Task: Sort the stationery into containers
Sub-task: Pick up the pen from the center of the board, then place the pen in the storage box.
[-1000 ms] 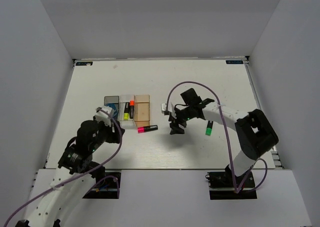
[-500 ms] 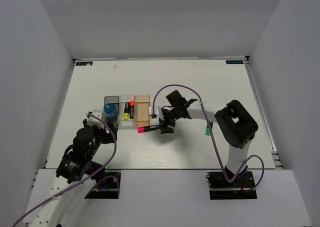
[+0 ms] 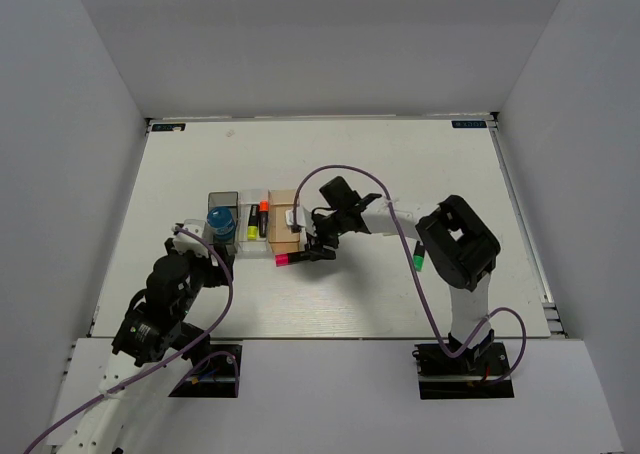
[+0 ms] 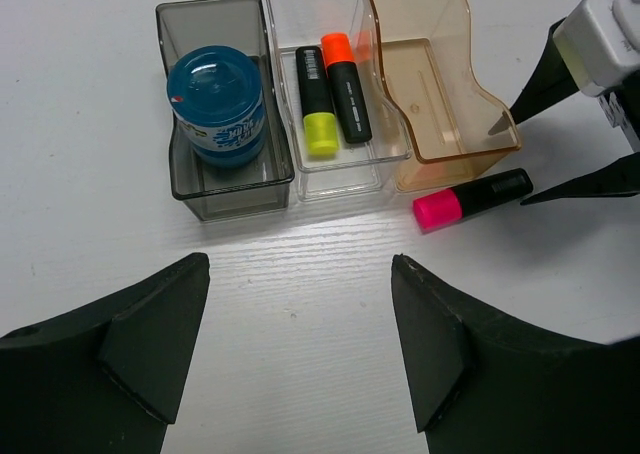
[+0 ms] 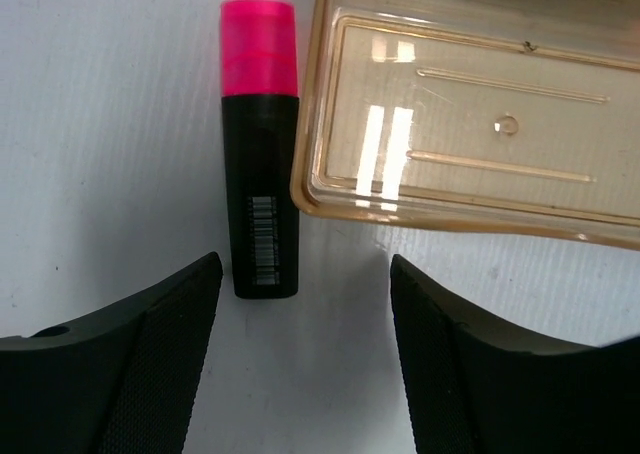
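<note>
Three joined containers stand in a row: a dark grey bin (image 4: 210,19) holding the blue roll (image 4: 215,104), a clear bin (image 4: 345,169) with a yellow-capped (image 4: 318,114) and an orange-capped highlighter (image 4: 345,84), and an empty tan bin (image 4: 440,84). A pink-capped highlighter (image 5: 260,154) lies flat on the table against the tan bin's front edge (image 5: 460,209). My right gripper (image 5: 305,274) hovers open around its black end. My left gripper (image 4: 300,274) is open and empty, a short way in front of the bins.
A green-capped highlighter (image 3: 417,261) lies on the table in front of the right arm's forearm. White walls enclose the table on three sides. The right arm's purple cable (image 3: 340,174) loops above the bins.
The right gripper has swung left across the table to the pink highlighter. The left gripper has drawn back from the grey bin, leaving the blue roll in it.
</note>
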Controlling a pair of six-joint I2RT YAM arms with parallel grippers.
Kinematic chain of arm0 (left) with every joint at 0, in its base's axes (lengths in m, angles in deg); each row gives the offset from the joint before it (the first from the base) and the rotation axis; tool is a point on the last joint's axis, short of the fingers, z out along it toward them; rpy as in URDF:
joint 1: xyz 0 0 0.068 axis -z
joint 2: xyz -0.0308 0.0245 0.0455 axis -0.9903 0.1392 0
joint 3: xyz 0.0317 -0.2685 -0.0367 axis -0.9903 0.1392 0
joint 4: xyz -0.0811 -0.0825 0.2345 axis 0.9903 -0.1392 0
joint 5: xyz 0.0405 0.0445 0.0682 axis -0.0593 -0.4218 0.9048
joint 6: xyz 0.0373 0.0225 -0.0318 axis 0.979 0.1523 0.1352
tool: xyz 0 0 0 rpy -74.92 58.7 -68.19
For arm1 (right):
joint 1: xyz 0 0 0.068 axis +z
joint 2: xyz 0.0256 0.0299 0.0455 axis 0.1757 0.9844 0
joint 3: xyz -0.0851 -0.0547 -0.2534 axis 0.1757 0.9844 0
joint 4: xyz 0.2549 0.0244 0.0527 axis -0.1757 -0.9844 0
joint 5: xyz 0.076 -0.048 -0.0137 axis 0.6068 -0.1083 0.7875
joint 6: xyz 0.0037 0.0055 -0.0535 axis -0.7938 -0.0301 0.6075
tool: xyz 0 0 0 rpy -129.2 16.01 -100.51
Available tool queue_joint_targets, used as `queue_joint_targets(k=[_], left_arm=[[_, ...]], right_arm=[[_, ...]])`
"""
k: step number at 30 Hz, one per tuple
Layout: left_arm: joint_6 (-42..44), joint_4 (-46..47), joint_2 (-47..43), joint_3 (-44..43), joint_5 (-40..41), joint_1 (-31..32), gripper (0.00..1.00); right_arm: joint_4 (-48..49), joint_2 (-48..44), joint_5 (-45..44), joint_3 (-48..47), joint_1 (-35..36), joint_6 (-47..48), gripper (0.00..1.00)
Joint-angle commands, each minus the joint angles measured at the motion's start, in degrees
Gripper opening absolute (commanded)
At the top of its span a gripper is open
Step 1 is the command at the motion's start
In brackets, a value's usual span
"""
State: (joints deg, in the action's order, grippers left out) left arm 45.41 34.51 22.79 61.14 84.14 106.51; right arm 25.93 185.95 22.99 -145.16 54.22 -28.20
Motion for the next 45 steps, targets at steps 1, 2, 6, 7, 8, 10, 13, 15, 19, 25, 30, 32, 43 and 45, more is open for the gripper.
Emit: queue_joint_targets(k=[1, 2, 6, 7, 8, 10, 13, 15, 19, 25, 30, 32, 43, 45], left_arm=[[-0.35, -0.26, 0.16, -0.10, 0.98, 0.10, 0.84], [-0.43, -0.26, 0.16, -0.10, 1.15, 0.01, 0.84], [-0.35, -0.08, 0.07, -0.27, 1.24, 0.01, 0.84], [-0.34, -0.26, -0.19, -0.19, 1.24, 0.01, 0.84], [-0.34, -0.08, -0.20, -0.19, 1.24, 0.01, 0.84], [-0.34, -0.08, -0.81, -0.10, 1.42, 0.01, 0.84], [-0.43, -0.08, -1.34, -0.01, 1.86, 0.18, 0.84], [-0.52, -0.26, -1.60, 0.08, 1.86, 0.01, 0.84], [-0.43, -0.26, -1.86, 0.17, 2.03, 0.01, 0.84], [-0.52, -0.17, -2.31, -0.01, 2.12, 0.01, 0.84], [-0.70, 0.01, -2.66, 0.17, 2.03, 0.01, 0.84], [-0.61, -0.08, -2.66, 0.25, 2.38, 0.10, 0.84], [-0.70, 0.01, -3.01, 0.34, 4.05, 0.10, 0.84], [-0.70, -0.17, -2.83, 0.34, 4.67, 0.10, 0.84]], right_arm=[[-0.13, 1.02, 0.75, -1.85, 0.99, -0.23, 0.70], [0.04, 1.02, 0.84, -1.50, 1.25, 0.03, 0.69], [0.04, 0.76, 0.76, 0.08, 2.04, 0.55, 0.64], [-0.04, 0.85, 0.67, 0.69, 2.31, 0.64, 0.63], [-0.04, 0.85, 0.58, 0.87, 2.40, 0.73, 0.60], [-0.48, 1.11, 0.32, 1.40, 2.57, 0.91, 0.55], [-0.57, 1.02, 0.05, 2.27, 2.84, 1.70, 0.44], [-0.57, 0.50, -0.38, 3.50, 2.84, 2.66, 0.40], [-0.39, -1.34, -1.18, 5.79, 2.84, 3.98, 0.30], [-3.55, -6.52, -1.97, 11.58, 2.84, 8.46, 0.00], [-12.84, -13.91, 1.45, 13.53, 3.62, 15.58, 0.00], [-18.13, -16.80, 4.43, 12.04, 3.98, 15.16, 0.00], [-15.52, -14.72, 1.41, -10.17, 7.40, -28.38, 0.00], [-14.46, -11.73, -3.96, -13.26, 7.58, -37.81, 0.00]])
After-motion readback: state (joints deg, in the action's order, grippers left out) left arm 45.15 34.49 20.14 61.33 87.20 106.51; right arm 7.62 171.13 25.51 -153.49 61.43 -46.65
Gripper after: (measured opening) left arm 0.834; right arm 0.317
